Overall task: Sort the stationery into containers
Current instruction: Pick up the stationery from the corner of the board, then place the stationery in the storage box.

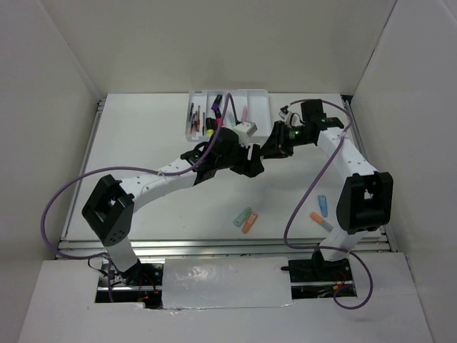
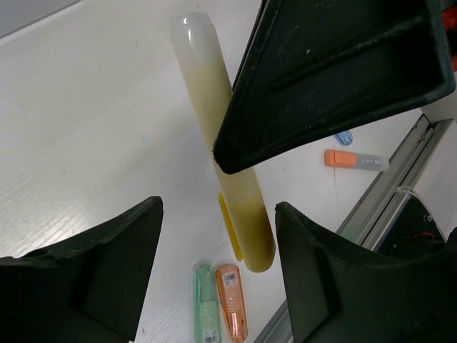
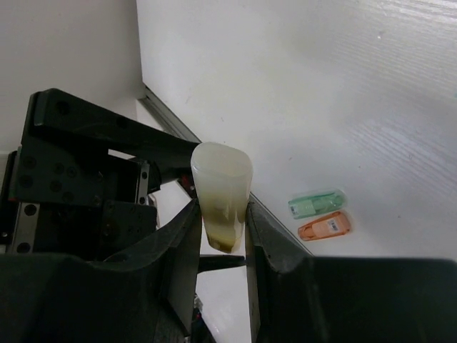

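Observation:
My right gripper (image 3: 222,214) is shut on a pale yellow marker (image 3: 221,189) and holds it above the table. In the left wrist view the yellow marker (image 2: 221,143) runs down between my left gripper's open fingers (image 2: 107,264), with its lower end level with their tips. The left gripper (image 2: 218,207) is open and not touching it. In the top view the two grippers meet, left (image 1: 253,163) and right (image 1: 275,146), just in front of the white divided tray (image 1: 257,94). The tray holds dark pens (image 1: 193,118), highlighters (image 1: 212,118) and a pink marker (image 1: 244,113).
A green marker (image 1: 242,216) and an orange marker (image 1: 250,223) lie side by side at the near middle. A blue marker (image 1: 323,206) and another orange marker (image 1: 320,221) lie near the right arm's base. White walls enclose the table.

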Controlling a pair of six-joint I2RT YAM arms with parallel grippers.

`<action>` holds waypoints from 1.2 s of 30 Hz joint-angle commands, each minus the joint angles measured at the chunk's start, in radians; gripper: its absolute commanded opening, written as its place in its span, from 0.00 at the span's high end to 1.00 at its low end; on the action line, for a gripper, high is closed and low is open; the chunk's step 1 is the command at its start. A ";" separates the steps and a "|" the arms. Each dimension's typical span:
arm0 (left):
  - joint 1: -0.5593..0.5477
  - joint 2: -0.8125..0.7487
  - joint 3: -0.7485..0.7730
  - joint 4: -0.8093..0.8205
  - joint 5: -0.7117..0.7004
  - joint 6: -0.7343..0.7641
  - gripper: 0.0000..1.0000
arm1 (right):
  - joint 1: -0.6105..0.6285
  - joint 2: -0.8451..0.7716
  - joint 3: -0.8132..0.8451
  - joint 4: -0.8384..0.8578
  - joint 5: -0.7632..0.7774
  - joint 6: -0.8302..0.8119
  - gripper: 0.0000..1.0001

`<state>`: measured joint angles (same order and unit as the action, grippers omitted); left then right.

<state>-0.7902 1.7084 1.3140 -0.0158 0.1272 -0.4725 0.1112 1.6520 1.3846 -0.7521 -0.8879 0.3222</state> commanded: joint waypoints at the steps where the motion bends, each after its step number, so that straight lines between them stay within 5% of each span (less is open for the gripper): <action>1: -0.010 0.016 0.037 0.025 0.015 0.005 0.25 | -0.007 -0.044 -0.009 0.036 -0.040 0.014 1.00; 7: 0.000 0.025 0.051 0.056 0.107 -0.005 0.71 | -0.013 -0.040 -0.004 0.027 -0.045 -0.005 0.94; 11: 0.012 0.020 0.064 0.048 0.108 -0.014 0.93 | -0.071 -0.018 0.028 -0.013 -0.036 -0.038 0.74; 14: 0.052 0.030 0.102 0.019 0.052 -0.011 1.00 | -0.198 -0.018 0.057 -0.065 -0.008 -0.092 0.49; 17: 0.121 0.100 0.221 -0.053 -0.064 0.032 1.00 | -0.306 -0.040 0.064 -0.113 0.029 -0.165 0.42; 27: 0.296 0.610 0.804 -0.079 -0.176 0.107 1.00 | -0.600 -0.159 -0.039 -0.250 0.210 -0.498 0.42; 36: 0.307 0.844 0.990 0.005 -0.201 0.147 0.91 | -0.648 -0.251 -0.174 -0.244 0.409 -0.635 0.43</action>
<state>-0.4732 2.5195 2.2276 -0.0864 -0.0509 -0.3634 -0.5331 1.4361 1.2316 -0.9890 -0.5816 -0.2314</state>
